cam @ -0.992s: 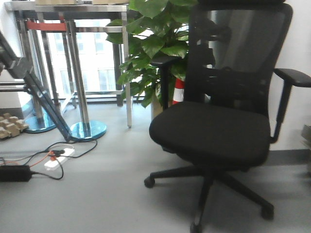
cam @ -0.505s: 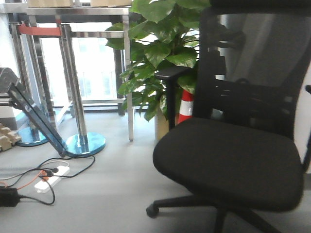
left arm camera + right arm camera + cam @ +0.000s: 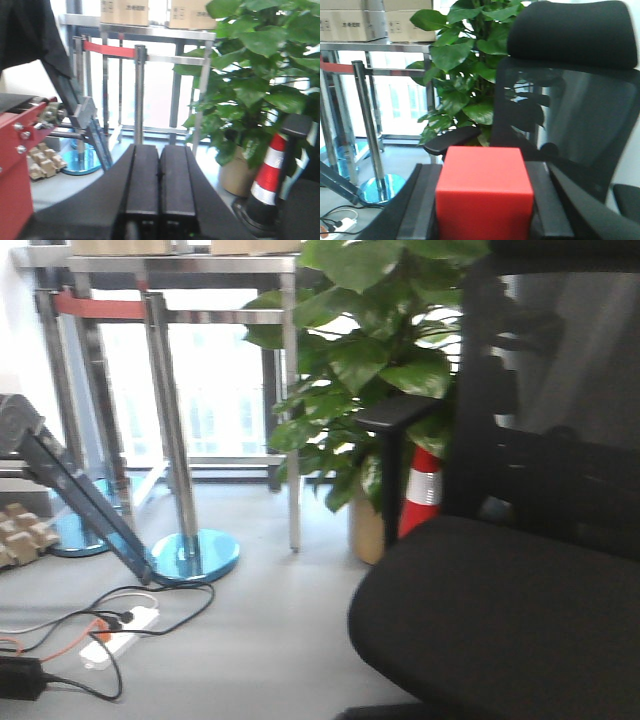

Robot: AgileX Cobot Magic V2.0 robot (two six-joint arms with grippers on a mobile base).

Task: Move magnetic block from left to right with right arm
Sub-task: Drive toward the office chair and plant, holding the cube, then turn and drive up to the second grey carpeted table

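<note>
Your right gripper is clamped on the magnetic block. The red cube sits squarely between the two black fingers, with one face turned to the wrist camera. Your left gripper has its fingers pressed together with nothing between them.

I judge you are in the carry: the block is grasped and not yet set down. The next move calls for swinging the right arm over to the right side and lowering until the block rests on a surface, then letting go. Lower gently, since a magnet may snap toward any metal close by.

Only the edge of a red-framed conveyor shows, at the left of the left wrist view, so you cannot read the drop spot from here. Beyond the block stand a black office chair and a leafy plant. There are chrome posts with a red belt, and cardboard boxes on a metal rack. A striped traffic cone stands by the plant, and a power strip lies on the grey floor.
</note>
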